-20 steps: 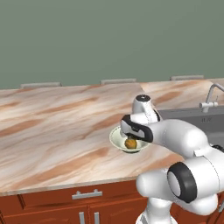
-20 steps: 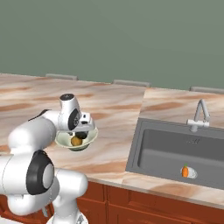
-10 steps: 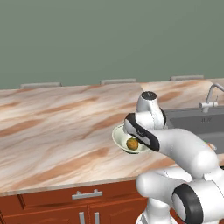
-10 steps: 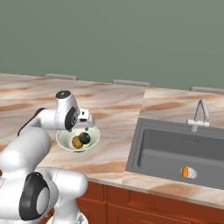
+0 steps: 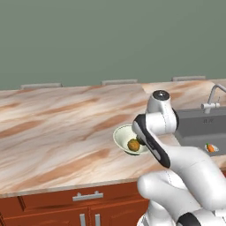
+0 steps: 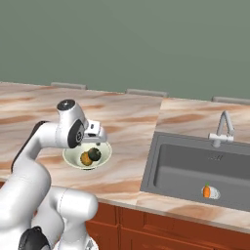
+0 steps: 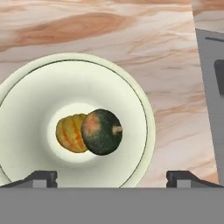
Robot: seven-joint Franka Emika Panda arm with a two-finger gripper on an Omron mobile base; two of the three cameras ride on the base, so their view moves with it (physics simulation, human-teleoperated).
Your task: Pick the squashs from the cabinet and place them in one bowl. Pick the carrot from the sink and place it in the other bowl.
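Above the pale green-cream bowl (image 7: 131, 100), where a dark green squash (image 7: 101, 131) and an orange-striped one (image 7: 70, 133) touch, my gripper (image 7: 111, 178) hangs spread and empty. The carrot (image 6: 207, 191) lies in the sink (image 6: 168, 168), well off to my right.

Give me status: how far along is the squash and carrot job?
Done: two squashes lie touching in the pale bowl. In hand: nothing; the gripper stands open above that bowl. Left: the carrot lies in the sink.
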